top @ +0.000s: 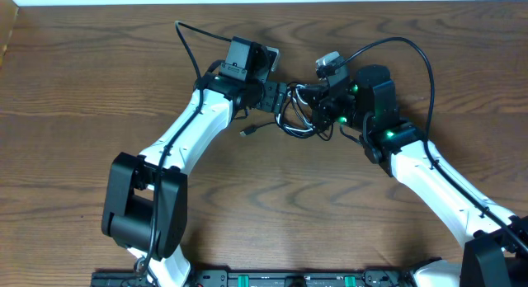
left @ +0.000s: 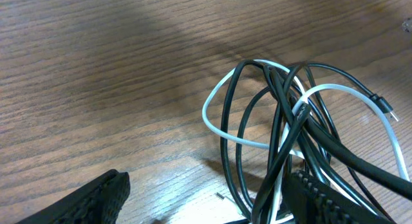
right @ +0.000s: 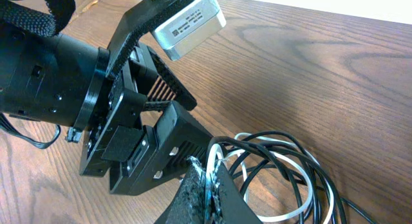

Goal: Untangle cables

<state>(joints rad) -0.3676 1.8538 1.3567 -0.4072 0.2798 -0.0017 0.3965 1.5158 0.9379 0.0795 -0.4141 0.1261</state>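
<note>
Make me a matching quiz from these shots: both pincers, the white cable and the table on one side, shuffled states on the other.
1 left pincer
2 right pincer
3 white cable
4 table

A brown wood grain
B closed
C wide open
D looped among black cables

Pairs: 1-C, 2-B, 3-D, 4-A
</note>
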